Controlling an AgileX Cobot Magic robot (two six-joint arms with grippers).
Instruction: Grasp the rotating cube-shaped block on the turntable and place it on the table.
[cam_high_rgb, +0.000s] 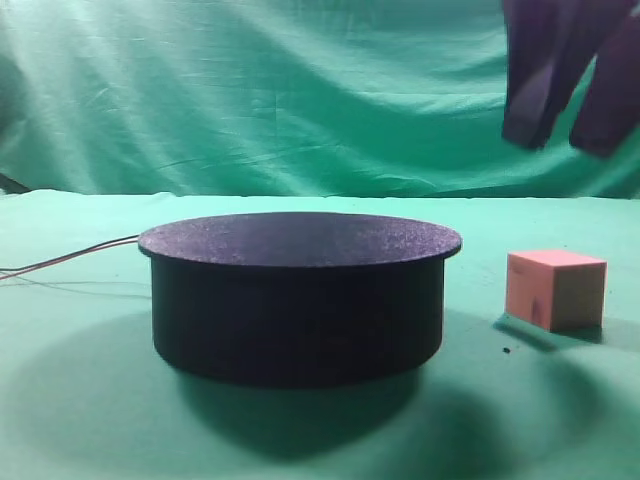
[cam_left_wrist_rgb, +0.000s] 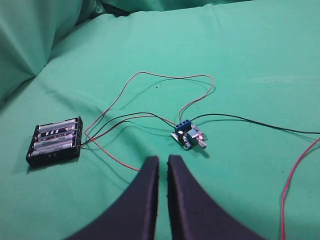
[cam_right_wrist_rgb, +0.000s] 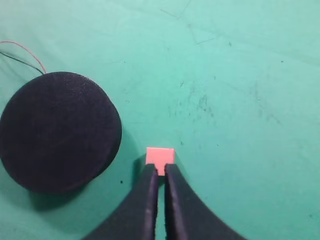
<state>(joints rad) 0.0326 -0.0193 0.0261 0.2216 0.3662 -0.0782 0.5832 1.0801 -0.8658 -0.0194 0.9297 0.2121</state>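
The cube-shaped block (cam_high_rgb: 555, 290) is pinkish salmon and stands on the green table (cam_high_rgb: 90, 420), just right of the black turntable (cam_high_rgb: 300, 240), whose top is bare. My right gripper (cam_high_rgb: 565, 140) hangs well above the block, with its jaws nearly together and nothing between them. In the right wrist view the gripper (cam_right_wrist_rgb: 160, 170) is straight over the block (cam_right_wrist_rgb: 160, 154), with the turntable (cam_right_wrist_rgb: 57, 132) to the left. My left gripper (cam_left_wrist_rgb: 163, 160) is shut and empty over the cloth, away from the turntable, and is out of the exterior view.
A black battery holder (cam_left_wrist_rgb: 55, 141) and a small circuit board (cam_left_wrist_rgb: 188, 136) lie on the cloth ahead of the left gripper, joined by thin wires. A red wire (cam_left_wrist_rgb: 295, 170) runs along the right. Wires (cam_high_rgb: 70, 258) trail left from the turntable. A green backdrop (cam_high_rgb: 250, 90) hangs behind.
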